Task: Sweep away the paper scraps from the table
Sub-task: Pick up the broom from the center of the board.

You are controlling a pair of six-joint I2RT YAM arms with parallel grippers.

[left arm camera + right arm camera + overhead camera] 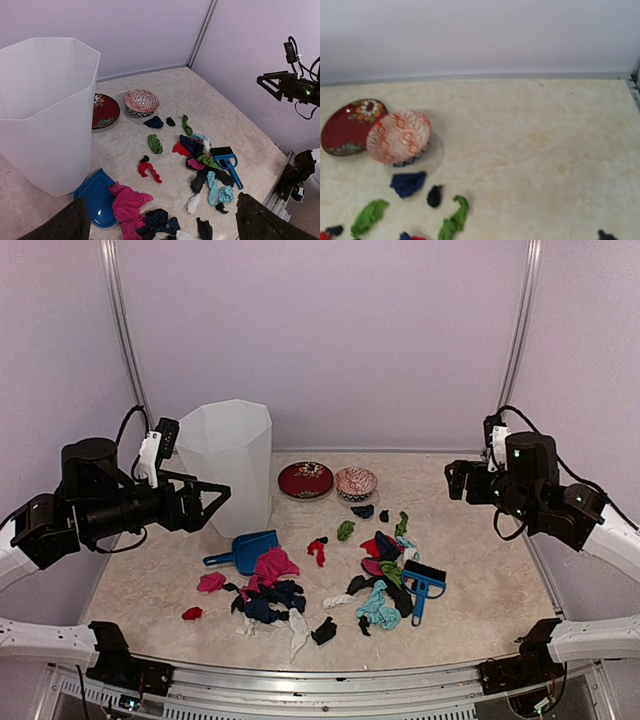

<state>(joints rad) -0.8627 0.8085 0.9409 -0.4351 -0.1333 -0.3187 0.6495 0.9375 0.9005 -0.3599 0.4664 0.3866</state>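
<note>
Many paper scraps lie across the middle of the table (490, 570): a pink and navy heap (272, 582) by the blue dustpan (250, 550), and a mixed heap (385, 570) round the blue brush (425, 585). The left wrist view shows the pink wad (127, 205), a red scrap (147, 170) and the brush (227, 162). My left gripper (215, 510) is open and empty, held above the table beside the white bin; its fingers (65, 225) stand wide apart. My right gripper (455, 480) hovers at the far right, looks open and empty, and also shows in the left wrist view (260, 80). Its own view shows the table, a plate and a bowl, with green (455, 220) and navy (408, 183) scraps.
A tall white bin (232, 465) stands at the back left, touching the dustpan's side. A red plate (305, 479) and a patterned bowl (356, 482) sit at the back centre. A metal frame edges the table, with walls close behind and at both sides.
</note>
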